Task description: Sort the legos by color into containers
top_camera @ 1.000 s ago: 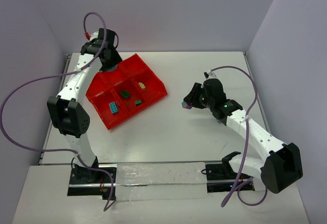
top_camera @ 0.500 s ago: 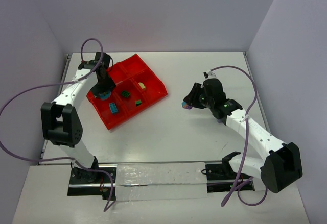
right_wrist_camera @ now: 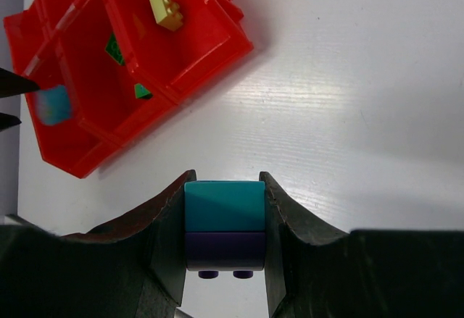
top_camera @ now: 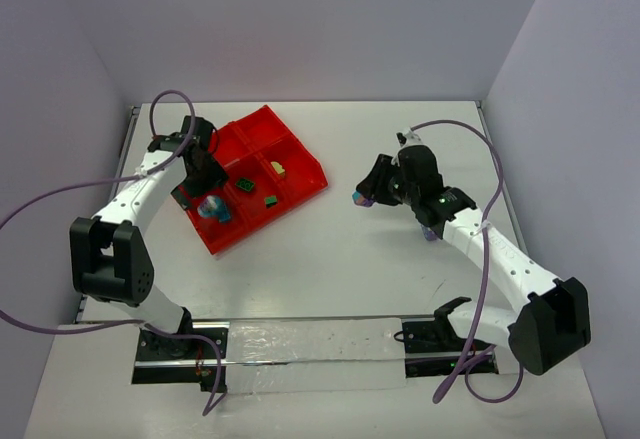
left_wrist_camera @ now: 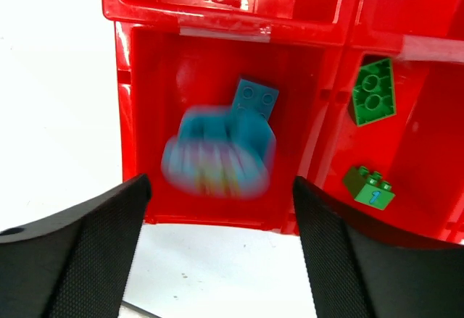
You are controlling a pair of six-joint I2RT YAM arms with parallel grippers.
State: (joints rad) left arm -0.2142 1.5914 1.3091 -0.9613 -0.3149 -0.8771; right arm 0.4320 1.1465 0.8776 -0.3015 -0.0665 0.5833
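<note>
Since the earlier frames, the left gripper (top_camera: 205, 187) has travelled from the far-left end of the red tray (top_camera: 262, 124) to its near-left compartment. I am seeing a blurred teal brick (top_camera: 212, 209) just below it. The right gripper (top_camera: 365, 197) is hovering above the counter (top_camera: 320, 259), well apart from the tray.

Left wrist view: the fingers (left_wrist_camera: 80, 253) are standing apart. The blurred teal brick (left_wrist_camera: 217, 160) is falling from between them, unclamped, into the compartment beside a second teal brick (left_wrist_camera: 255, 99). Two green bricks (left_wrist_camera: 373, 90) are sitting in the adjoining compartment.

Right wrist view: the right gripper (right_wrist_camera: 223, 216) is clamping a teal-and-purple stack (right_wrist_camera: 223, 203), teal above purple.
</note>
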